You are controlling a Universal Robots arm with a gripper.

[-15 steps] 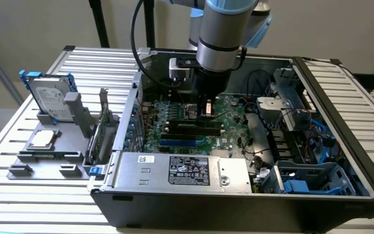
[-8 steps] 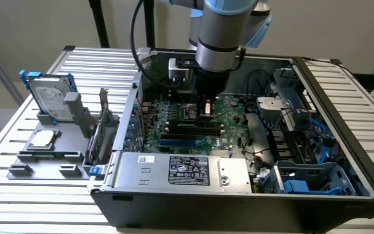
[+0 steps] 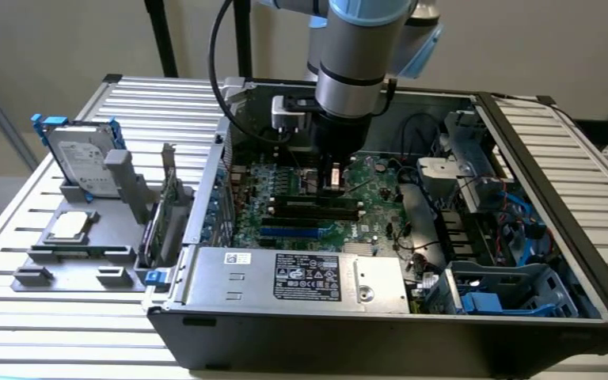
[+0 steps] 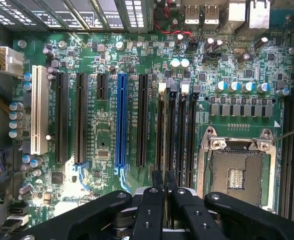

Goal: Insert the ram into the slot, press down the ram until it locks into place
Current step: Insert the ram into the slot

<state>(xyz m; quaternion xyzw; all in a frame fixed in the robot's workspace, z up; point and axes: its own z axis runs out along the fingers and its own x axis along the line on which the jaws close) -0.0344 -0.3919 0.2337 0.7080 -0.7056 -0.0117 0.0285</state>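
- One grey power supply box (image 3: 294, 277) is seen nearest, against the near wall of the open computer case (image 3: 389, 340). The case is laid on its side, so the motherboard (image 4: 100, 140) is turned upward and can be reached from above.
- Just beyond it the blue slot (image 3: 295, 232) is laid across the board, from the exterior view's left to its right. The black sockets behind it are set parallel to it.
- Four alike black memory sockets are ranged side by side farther in, between the blue slot and the processor socket (image 4: 235, 177). The slot (image 4: 160, 120) of the task is judged to be the nearest of the four, on the blue slot's side.
- The ram (image 4: 164, 140) is stood on its long edge along that slot, so only its thin top edge is seen from the wrist. Its long axis is matched to the slot's, from the exterior view's left to its right. Its lower edge is pointed down into the socket, so a straight downward push would seat it. Whether it is locked cannot be told.
- The gripper (image 3: 334, 178) is hung upright over the slot, and its fingertips (image 4: 157, 181) are clenched on the ram from both flat sides. By this grasp the stick is kept upright and square to the socket.
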